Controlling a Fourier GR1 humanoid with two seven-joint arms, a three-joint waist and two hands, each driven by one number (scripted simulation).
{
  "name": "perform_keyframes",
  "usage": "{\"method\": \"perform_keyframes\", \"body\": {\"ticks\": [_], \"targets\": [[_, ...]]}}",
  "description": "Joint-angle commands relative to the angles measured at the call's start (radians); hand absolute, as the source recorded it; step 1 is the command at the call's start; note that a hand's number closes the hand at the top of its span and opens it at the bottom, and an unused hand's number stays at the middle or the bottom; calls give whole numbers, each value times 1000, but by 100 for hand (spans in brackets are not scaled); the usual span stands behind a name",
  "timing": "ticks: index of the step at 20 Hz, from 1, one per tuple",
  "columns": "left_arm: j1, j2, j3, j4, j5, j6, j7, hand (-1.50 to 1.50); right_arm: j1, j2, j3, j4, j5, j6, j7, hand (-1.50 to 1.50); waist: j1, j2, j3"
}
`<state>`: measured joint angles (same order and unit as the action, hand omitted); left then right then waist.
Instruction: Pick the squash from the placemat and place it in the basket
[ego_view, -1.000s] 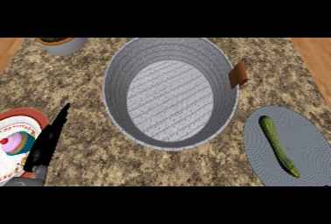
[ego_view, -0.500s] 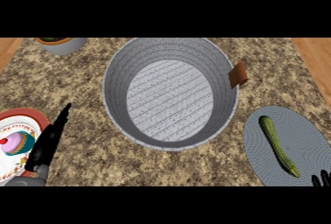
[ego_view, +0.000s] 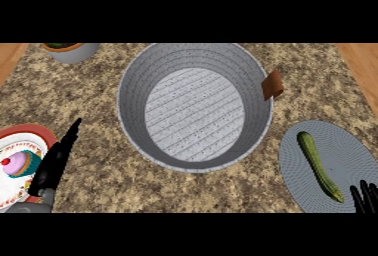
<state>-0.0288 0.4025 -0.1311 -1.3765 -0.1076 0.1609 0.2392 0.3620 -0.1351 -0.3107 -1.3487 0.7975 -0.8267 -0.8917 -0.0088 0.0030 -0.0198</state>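
A long green squash (ego_view: 318, 165) lies on a round grey placemat (ego_view: 347, 155) at the right of the counter. A large grey basket (ego_view: 251, 85) with a brown handle tab (ego_view: 273, 85) stands in the middle. Only the fingertips of my right hand (ego_view: 364, 196) show at the lower right edge, straight and pointing up, just right of the squash's near end and apart from it. My left hand (ego_view: 52, 167) rests open at the lower left, fingers up, beside a plate.
A red-rimmed plate (ego_view: 29, 135) with a cupcake (ego_view: 20, 164) sits at the left edge. A grey pot holding something green (ego_view: 70, 50) stands at the far left corner. Wooden flooring shows beyond both side edges of the speckled counter.
My right hand's fingertips have risen into view at the lower right, onto the placemat's near edge. The left hand, squash and basket have not moved.
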Motion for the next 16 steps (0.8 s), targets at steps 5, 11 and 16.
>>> {"method": "perform_keyframes", "body": {"ticks": [5, 11, 16], "targets": [[-14, -21, 7, 31, -19, 17, -11, 0, -191, 90, -34, 74, -16, -7, 108, -150, 15, -1, 20], [-47, -6, 34, 45, 11, -30, 2, 0, -250, 100, -53, 188, -11, -19, 55, -150, 10, 0, 21], [-6, 4, 45, 28, 5, -33, -33, 0, -313, 55, -102, 292, 66, -8, 98, 150, 21, -1, 21]]}}
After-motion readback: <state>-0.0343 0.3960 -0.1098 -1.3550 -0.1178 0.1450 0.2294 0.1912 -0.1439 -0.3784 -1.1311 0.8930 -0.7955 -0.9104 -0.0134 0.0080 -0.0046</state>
